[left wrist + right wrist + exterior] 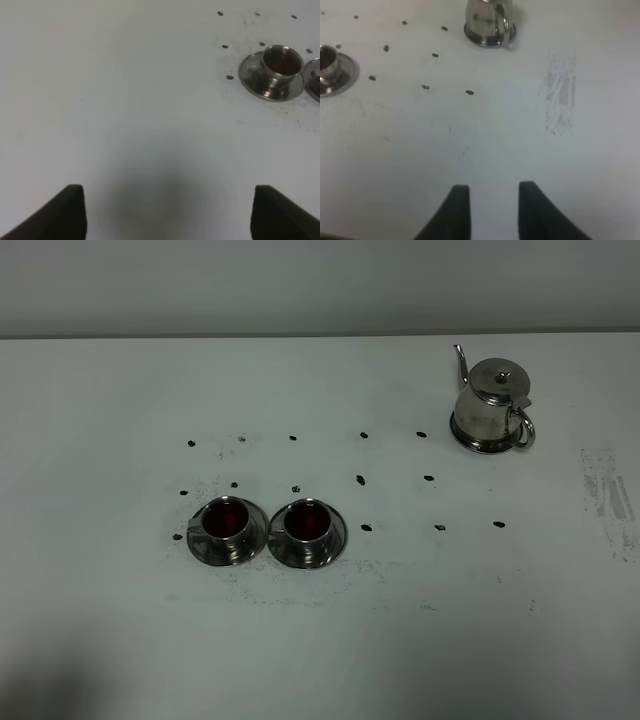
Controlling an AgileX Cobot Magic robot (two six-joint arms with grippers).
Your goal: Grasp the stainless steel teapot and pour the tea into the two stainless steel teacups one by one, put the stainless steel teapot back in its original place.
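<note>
The stainless steel teapot [492, 405] stands upright on the counter [120, 640], well ahead of the right hand [490, 192] and apart from it, handle toward that hand. Both stainless steel teacups [229, 521] [307, 523] already hold dark tea [229, 517]. The right hand's fingers stand a narrow gap apart, gripping nothing; the left hand [167, 195] shows its fingertips well apart and is empty. Judging by this, pouring and return look finished; nothing but backing off seems left.
</note>
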